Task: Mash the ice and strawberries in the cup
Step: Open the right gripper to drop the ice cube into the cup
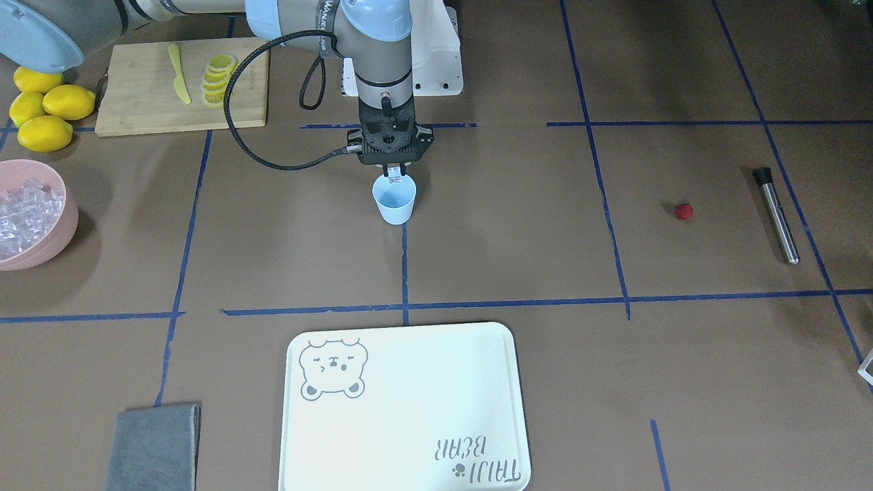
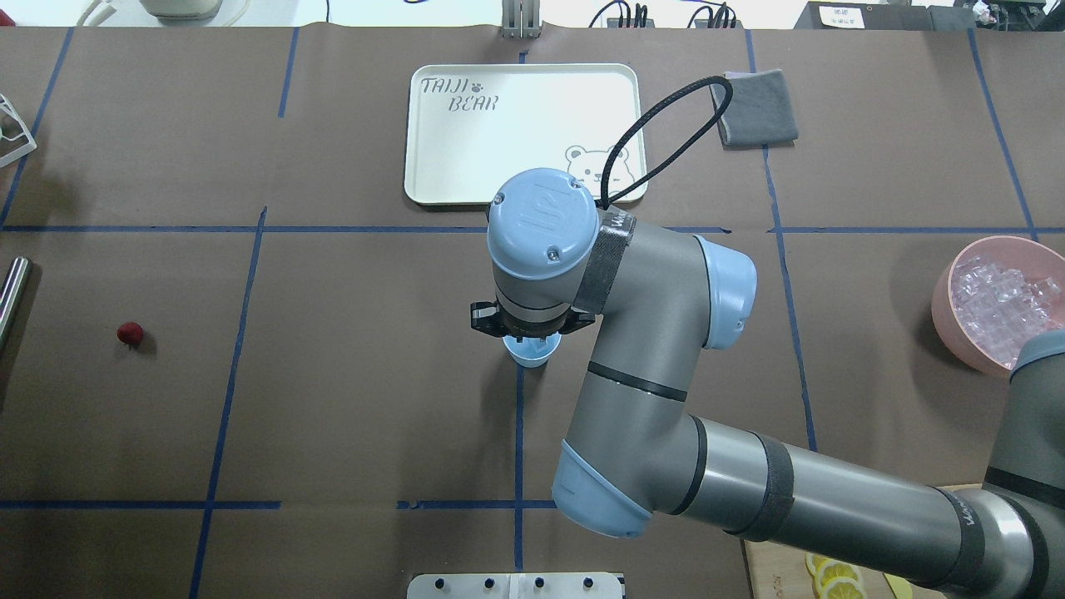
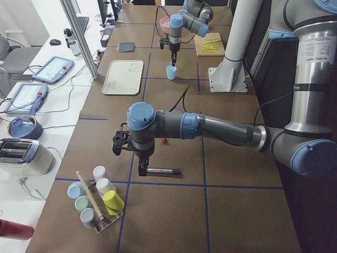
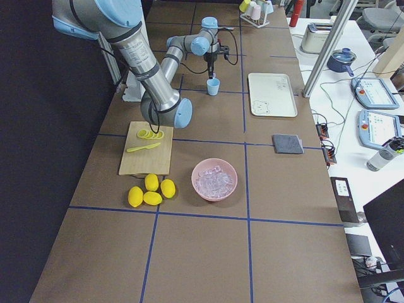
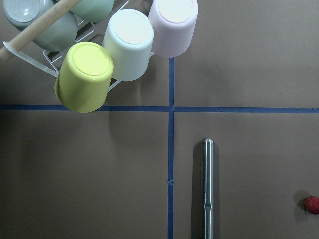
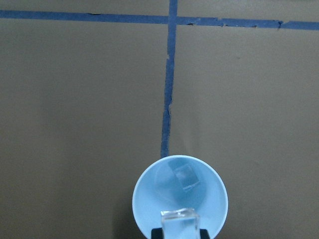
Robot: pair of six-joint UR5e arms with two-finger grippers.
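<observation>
Pale-blue plastic cup (image 1: pixel 394 201) stands upright on the brown table, and from behind the robot you can partly see it: the right arm's wrist covers only its far part. The right wrist camera looks straight down into it but cuts off its near edge. The right gripper (image 1: pixel 394 176) hangs directly over the cup's mouth, its fingers narrowed onto a clear ice cube (image 6: pixel 179 219); the cube's lower part and the fingertips run off the bottom of that view. A second clear cube (image 6: pixel 185 178) lies on the cup's floor, glassy and pale against the blue.

Well apart from the cup, on the robot's left, sits the small red strawberry (image 1: pixel 684 211), round and bright, alone on the paper. Beyond it, farther from the cup, lies a slim steel rod with a black cap (image 1: pixel 777 215). The left gripper (image 3: pixel 142 168) hangs at one end of that rod, seen only from the side camera, so I cannot tell how its fingers stand, but it is well above the rod.

On the cup's other side, equally far off, the pink bowl (image 1: pixel 65 225) holds a heap of ice cubes.
</observation>
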